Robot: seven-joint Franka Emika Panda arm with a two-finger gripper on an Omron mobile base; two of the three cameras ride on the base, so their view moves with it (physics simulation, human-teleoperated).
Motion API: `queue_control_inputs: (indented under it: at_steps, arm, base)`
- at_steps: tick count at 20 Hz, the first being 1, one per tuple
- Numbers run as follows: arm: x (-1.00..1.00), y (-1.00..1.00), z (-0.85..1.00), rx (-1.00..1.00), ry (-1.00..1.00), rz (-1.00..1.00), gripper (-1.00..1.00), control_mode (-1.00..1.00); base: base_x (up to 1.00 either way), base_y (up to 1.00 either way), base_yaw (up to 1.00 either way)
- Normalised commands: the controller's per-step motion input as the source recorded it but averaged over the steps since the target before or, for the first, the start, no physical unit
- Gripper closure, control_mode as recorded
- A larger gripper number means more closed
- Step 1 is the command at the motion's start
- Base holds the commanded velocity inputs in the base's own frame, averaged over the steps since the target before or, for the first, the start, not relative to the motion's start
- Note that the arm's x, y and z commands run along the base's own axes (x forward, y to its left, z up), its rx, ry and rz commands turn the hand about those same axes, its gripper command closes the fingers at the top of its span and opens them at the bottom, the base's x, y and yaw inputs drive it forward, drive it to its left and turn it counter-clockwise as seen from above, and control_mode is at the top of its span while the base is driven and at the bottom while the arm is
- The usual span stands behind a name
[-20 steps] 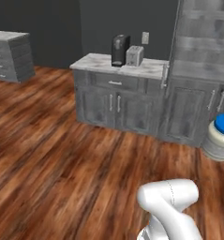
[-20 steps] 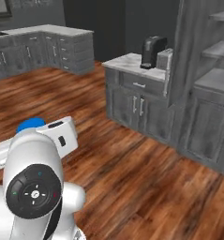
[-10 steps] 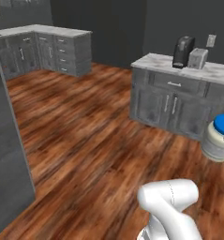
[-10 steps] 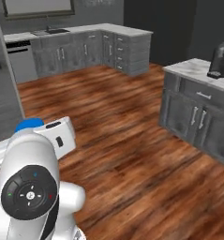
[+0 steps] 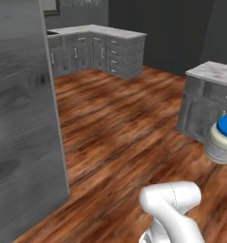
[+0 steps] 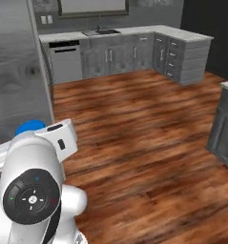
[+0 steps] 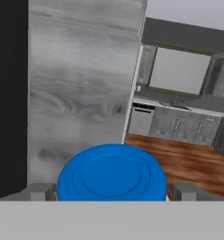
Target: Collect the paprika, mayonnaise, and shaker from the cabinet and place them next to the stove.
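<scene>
The mayonnaise (image 7: 112, 174), a whitish jar with a blue lid, sits between my two dark fingertips (image 7: 41, 191), and my gripper (image 7: 112, 190) is shut on it. The jar (image 5: 224, 140) hangs in the air at the right edge of the left base view. In the right base view its blue lid (image 6: 29, 127) peeks out behind my white hand (image 6: 58, 138). The paprika, shaker and stove are out of view.
A tall grey wood-grain panel (image 5: 20, 118) stands close on the left. Grey counters with drawers and a sink (image 6: 134, 47) line the far wall, beside a dishwasher (image 6: 65, 59). A grey cabinet block (image 5: 205, 99) is at the right. Open wood floor (image 6: 149, 138) lies between.
The whole view has swung as the base turned: the counter with the coffee machine slid off to the right and the tall panel came in at the left. The jar stays in my grip.
</scene>
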Motion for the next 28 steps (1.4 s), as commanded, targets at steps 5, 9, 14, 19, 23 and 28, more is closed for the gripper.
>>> queue_control_inputs:
  at_steps: [5, 9, 14, 19, 23, 28]
  arm:
    - [0.00, 0.00, 0.00, 0.00, 0.00, 0.00, 1.00, 1.00]
    - [0.00, 0.00, 0.00, 0.00, 0.00, 0.00, 1.00, 1.00]
    - [0.00, 0.00, 0.00, 0.00, 0.00, 0.00, 1.00, 1.00]
    - [0.00, 0.00, 0.00, 0.00, 0.00, 0.00, 1.00, 1.00]
    - [0.00, 0.00, 0.00, 0.00, 0.00, 0.00, 1.00, 1.00]
    - [0.00, 0.00, 0.00, 0.00, 0.00, 0.00, 1.00, 1.00]
  base:
    - [0.98, -0.03, 0.40]
    - [1.00, -0.14, 0.37]
    - [1.00, -0.14, 0.36]
    - [0.97, -0.29, 0.33]
    - [0.87, -0.51, 0.30]
    - [0.86, -0.53, 0.28]
